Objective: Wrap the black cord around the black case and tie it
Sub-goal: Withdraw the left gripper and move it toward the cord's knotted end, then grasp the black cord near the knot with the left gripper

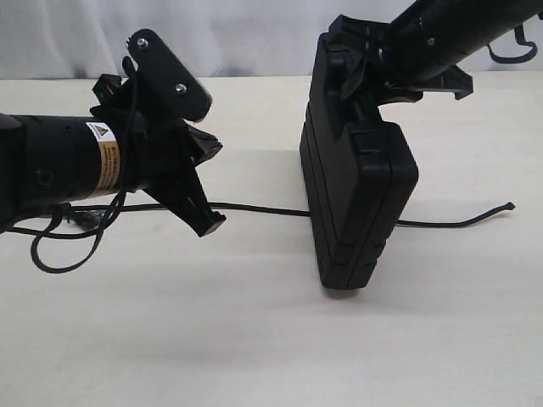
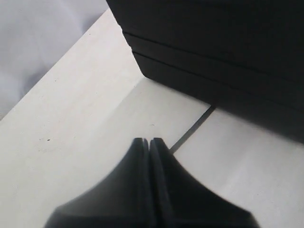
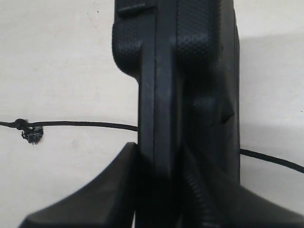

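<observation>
The black case [image 1: 356, 182] stands on edge, tilted, right of the table's middle. My right gripper [image 1: 361, 64] is shut on its top edge, and its jaws [image 3: 159, 147] clamp the case's handle from both sides. The black cord [image 1: 254, 209] lies in a line across the table and passes the case's foot, ending at a tip [image 1: 509, 206] on the right. The cord's frayed knot [image 3: 31, 133] shows in the right wrist view. My left gripper [image 1: 212, 224] hovers shut and empty well above the cord left of the case, with its closed tips [image 2: 149, 140] short of the cord [image 2: 192, 130] and case [image 2: 213, 47].
The light wooden table [image 1: 254, 339] has a pale backdrop [image 1: 254, 34] behind it. The left arm's own glossy cable [image 1: 59, 254] hangs in a loop at far left. The left arm's camera mount [image 1: 170, 72] sticks up above its gripper.
</observation>
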You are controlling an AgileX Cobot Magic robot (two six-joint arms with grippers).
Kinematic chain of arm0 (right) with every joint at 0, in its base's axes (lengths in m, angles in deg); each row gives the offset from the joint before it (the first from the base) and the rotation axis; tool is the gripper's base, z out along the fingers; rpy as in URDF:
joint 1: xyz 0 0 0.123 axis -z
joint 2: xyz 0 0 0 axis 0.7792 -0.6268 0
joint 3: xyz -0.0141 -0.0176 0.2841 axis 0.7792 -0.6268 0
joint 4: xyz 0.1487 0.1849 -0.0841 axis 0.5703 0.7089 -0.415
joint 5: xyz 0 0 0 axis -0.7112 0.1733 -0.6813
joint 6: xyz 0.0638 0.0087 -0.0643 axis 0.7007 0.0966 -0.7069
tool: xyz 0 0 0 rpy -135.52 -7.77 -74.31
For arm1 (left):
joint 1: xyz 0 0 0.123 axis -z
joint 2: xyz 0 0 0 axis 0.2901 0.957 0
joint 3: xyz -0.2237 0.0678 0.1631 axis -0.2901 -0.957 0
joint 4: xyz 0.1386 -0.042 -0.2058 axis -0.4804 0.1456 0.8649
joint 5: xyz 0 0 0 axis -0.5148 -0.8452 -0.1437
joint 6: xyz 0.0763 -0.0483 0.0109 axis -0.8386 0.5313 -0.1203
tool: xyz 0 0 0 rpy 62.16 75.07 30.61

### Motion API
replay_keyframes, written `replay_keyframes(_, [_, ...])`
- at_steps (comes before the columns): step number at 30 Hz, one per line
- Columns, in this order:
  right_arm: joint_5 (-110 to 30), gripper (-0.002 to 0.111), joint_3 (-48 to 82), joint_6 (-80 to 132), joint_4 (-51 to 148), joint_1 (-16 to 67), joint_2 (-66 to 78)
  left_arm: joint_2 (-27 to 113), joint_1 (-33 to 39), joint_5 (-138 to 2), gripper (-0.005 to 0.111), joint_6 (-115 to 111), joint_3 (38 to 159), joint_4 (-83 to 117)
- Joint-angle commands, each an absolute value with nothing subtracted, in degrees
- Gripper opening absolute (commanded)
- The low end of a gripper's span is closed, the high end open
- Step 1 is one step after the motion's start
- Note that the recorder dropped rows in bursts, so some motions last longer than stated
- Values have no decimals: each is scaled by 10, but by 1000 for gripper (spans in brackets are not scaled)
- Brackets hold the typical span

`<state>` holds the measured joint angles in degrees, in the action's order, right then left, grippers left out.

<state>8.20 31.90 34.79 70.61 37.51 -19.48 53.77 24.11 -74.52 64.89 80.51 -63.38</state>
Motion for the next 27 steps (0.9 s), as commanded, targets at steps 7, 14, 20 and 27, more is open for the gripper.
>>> replay_keyframes(7, [86,4,315,351,701,376,-195,534,198,-916,0,567,845,-423])
replay_keyframes(14, [86,4,315,351,701,376,-195,562,55,-1084,0,101,952,23])
replay_keyframes(20, [86,4,315,351,701,376,-195,617,-14,-1156,0,-186,985,219])
replay_keyframes(27, [86,4,315,351,701,376,-195,685,-15,-1137,36,-252,985,137])
